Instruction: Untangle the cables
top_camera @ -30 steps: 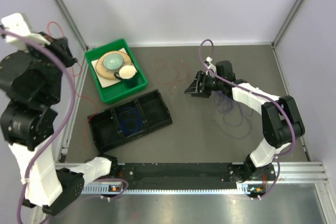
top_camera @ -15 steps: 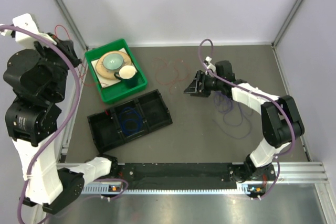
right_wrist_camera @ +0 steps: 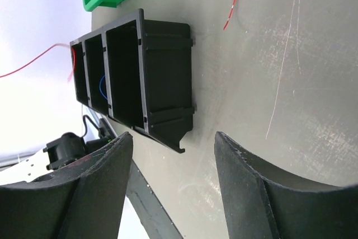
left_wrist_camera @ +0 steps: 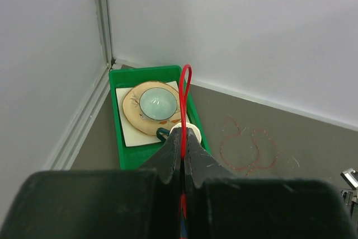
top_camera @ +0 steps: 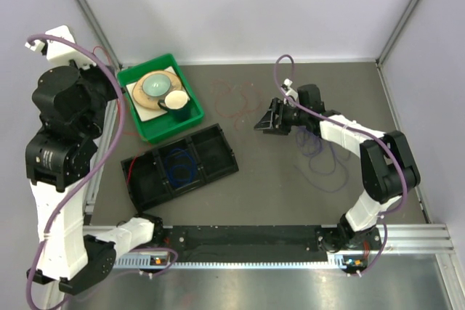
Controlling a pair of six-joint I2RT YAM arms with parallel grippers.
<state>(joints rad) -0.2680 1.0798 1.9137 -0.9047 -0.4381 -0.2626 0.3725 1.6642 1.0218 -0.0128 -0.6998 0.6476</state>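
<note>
Up high, the left gripper [left_wrist_camera: 182,137] pinches a red cable [left_wrist_camera: 185,85] near the green bin [left_wrist_camera: 145,71]. The right gripper [top_camera: 265,121] is spread wide open. A blue cable [top_camera: 179,168] lies in the black tray [top_camera: 216,152].

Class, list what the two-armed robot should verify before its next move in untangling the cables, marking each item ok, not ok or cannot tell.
1. Left gripper shut on the thin red cable: ok.
2. Right gripper open, holding nothing: ok.
3. Thin blue cable coiled inside the black three-compartment plastic tray: ok.
4. Thin purple cable put away: not ok, it lies loose on the grey table.
5. Red cable's far end free of snags: cannot tell.
</note>
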